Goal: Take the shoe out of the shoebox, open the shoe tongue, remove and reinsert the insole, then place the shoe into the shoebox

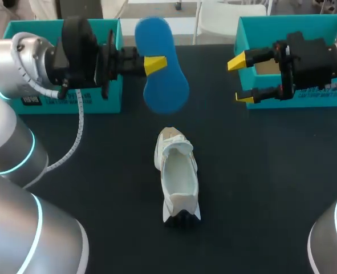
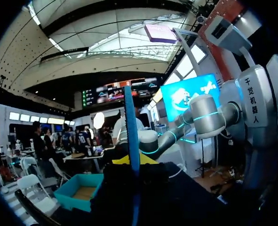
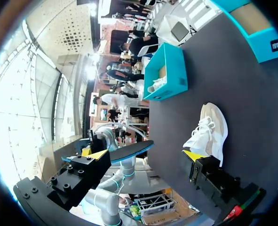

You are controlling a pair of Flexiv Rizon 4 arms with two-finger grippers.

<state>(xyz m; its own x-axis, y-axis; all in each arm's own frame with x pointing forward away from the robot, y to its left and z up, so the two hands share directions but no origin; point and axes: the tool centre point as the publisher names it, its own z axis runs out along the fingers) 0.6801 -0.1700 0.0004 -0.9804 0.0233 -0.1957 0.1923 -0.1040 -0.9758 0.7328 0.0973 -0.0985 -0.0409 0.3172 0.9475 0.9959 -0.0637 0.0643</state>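
Showing shoe (image 1: 178, 177) out on the table (image 1: 271, 171), blue insole (image 1: 163, 85) removed and seemingly pinched in left gripper (image 1: 155, 64) beyond the shoe, right gripper (image 1: 239, 80) spread empty nearby; reinsertion and repacking yet to do.

Matt blue foam insole (image 1: 159, 65), white fabric shoe (image 1: 178, 174)

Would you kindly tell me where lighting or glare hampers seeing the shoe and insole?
Head view: even light, white shoe and blue insole stand out on the dark table. Left wrist view: insole edge-on, left gripper dark against bright backlight. Right wrist view: strong glare washes one side; shoe is plain.
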